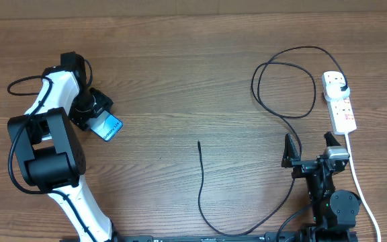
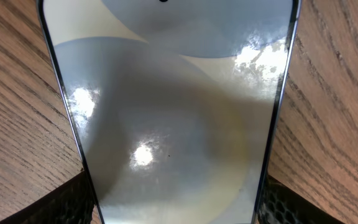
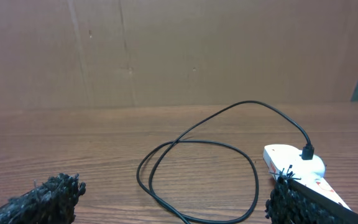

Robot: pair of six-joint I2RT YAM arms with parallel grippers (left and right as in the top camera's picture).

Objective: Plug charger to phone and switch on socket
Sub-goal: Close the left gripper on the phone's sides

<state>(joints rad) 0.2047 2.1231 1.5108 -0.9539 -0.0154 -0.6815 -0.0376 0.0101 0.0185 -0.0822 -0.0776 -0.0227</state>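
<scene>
The phone (image 1: pixel 109 128), with its blue-teal screen, lies on the table at the left. My left gripper (image 1: pixel 98 115) is shut on its near end. In the left wrist view the phone (image 2: pixel 173 93) fills the frame and the two fingers (image 2: pixel 176 208) press its side edges. The charger is a thin black cable (image 1: pixel 284 117). Its plug (image 1: pixel 341 89) sits in the white socket (image 1: pixel 341 111) at the right. Its free tip (image 1: pixel 199 143) lies mid-table, apart from the phone. My right gripper (image 1: pixel 311 158) is open and empty near the front edge. Its view (image 3: pixel 173 196) shows the cable loop (image 3: pixel 197 180) and the socket (image 3: pixel 291 163).
The socket's thick white cord (image 1: pixel 356 178) runs down past my right arm to the front edge. The black cable sweeps along the front edge (image 1: pixel 247 232) between the two arm bases. A brown wall (image 3: pixel 166 50) stands behind the table.
</scene>
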